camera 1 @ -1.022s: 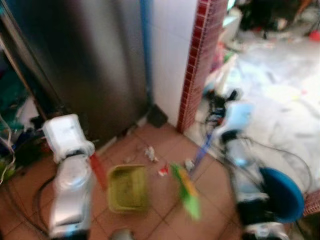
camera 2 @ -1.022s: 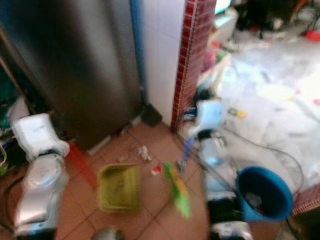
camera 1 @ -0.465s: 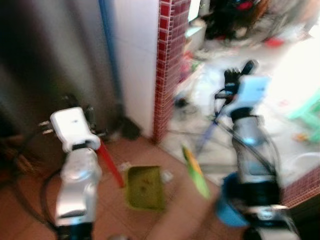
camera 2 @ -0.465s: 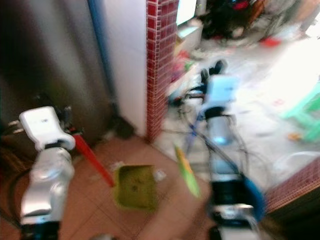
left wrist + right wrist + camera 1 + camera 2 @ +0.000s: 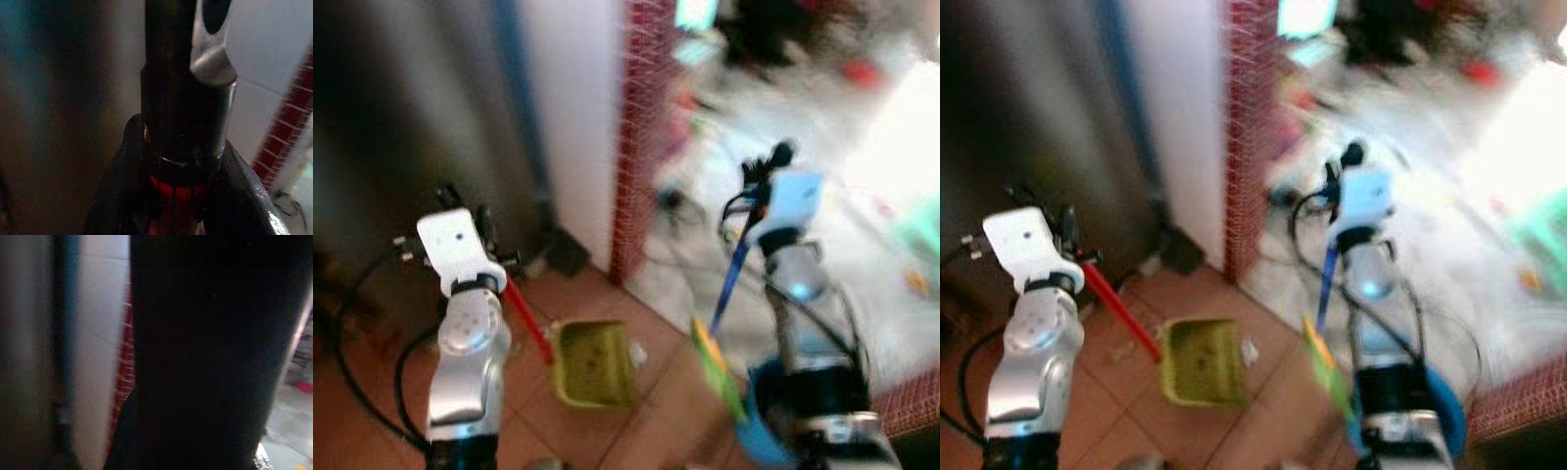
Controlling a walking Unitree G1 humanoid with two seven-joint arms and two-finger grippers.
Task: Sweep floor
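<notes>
1. Terracotta tile floor [image 5: 636, 431], blurred; dark steel cabinet front [image 5: 421, 108]; white wall [image 5: 573, 117]; red-tiled pillar [image 5: 641, 147].
2. Left gripper [image 5: 480, 230] raised before the cabinet, clamped on the red handle [image 5: 527, 318]; green dustpan [image 5: 592, 364] rests on the tiles below.
3. Right gripper [image 5: 759, 176] raised; finger state cannot be told; blue broom handle [image 5: 732, 279] slants beneath it to the green-yellow broom head [image 5: 717, 367].

Blurred feed: my left gripper [image 5: 1072, 257] grips the red handle [image 5: 1121, 311] running down to the green dustpan [image 5: 1201, 361] on the brown tiles [image 5: 1121, 421], my right gripper [image 5: 1340, 176] holds the blue broom stick [image 5: 1326, 279] near the red brick pillar [image 5: 1243, 137].
</notes>
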